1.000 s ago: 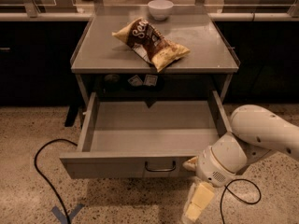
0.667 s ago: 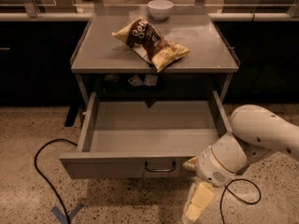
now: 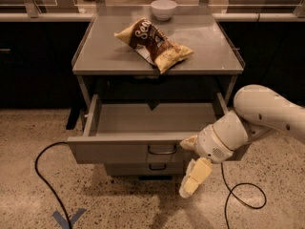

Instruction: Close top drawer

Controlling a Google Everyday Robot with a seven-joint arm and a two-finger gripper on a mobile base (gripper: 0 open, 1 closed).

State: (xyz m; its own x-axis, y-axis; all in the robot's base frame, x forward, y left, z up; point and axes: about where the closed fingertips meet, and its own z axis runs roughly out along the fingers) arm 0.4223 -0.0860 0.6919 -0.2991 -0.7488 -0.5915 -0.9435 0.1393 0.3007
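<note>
The top drawer [image 3: 114,150] is a wide grey metal drawer pulled out of the grey cabinet, its inside empty. A small dark wire pull [image 3: 162,150] sits at the centre of its front. My gripper [image 3: 189,162] is at the right part of the drawer front, just right of the pull, on the white arm that comes in from the right. Its cream fingers [image 3: 194,178] are spread apart; one points down to the floor, the other lies by the drawer front. It holds nothing.
A brown chip bag [image 3: 153,44] and a white bowl [image 3: 163,8] lie on the cabinet top [image 3: 105,56]. A lower drawer with a like handle [image 3: 157,166] shows under the top one. A black cable [image 3: 45,185] loops on the floor at left, another [image 3: 243,197] at right.
The drawer front has moved back toward the cabinet, so the drawer stands less far out. My gripper has moved up and inward with it.
</note>
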